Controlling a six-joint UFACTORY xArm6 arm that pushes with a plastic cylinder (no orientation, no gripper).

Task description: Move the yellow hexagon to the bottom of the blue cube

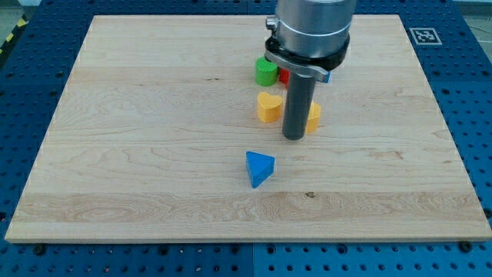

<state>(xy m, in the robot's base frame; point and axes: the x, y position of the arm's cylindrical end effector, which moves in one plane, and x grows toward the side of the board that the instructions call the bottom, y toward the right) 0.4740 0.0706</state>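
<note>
Pale wood desk, grain running across the view, set on a blue perforated base that shows around its edges.

Nearest the view's bottom: blue triangular block, alone, a little right of the desk's centre line and well apart from the other blocks.

Next row up: yellow heart-shaped block at the view's left of the rod. On the rod's right side, a second yellow block, mostly hidden behind the rod; its outline cannot be made out fully, so I take it for the yellow hexagon by colour only. It appears to touch the rod or sit just beside it.

My tip rests on the desk between the two yellow blocks, closer to the right-hand one and just below both of them. The rod stands upright. No gripper is fitted; the arm ends in the rod alone, so nothing is grasped.

Further up: green block, rounded, just above the heart. Just to its right a sliver of red block, largely covered by the arm's housing. A small bit of blue block shows at the housing's right edge; shape not readable, probably the blue cube. The partly hidden yellow block lies just below it.

Far right corner: a black-and-white marker tag on the base.
</note>
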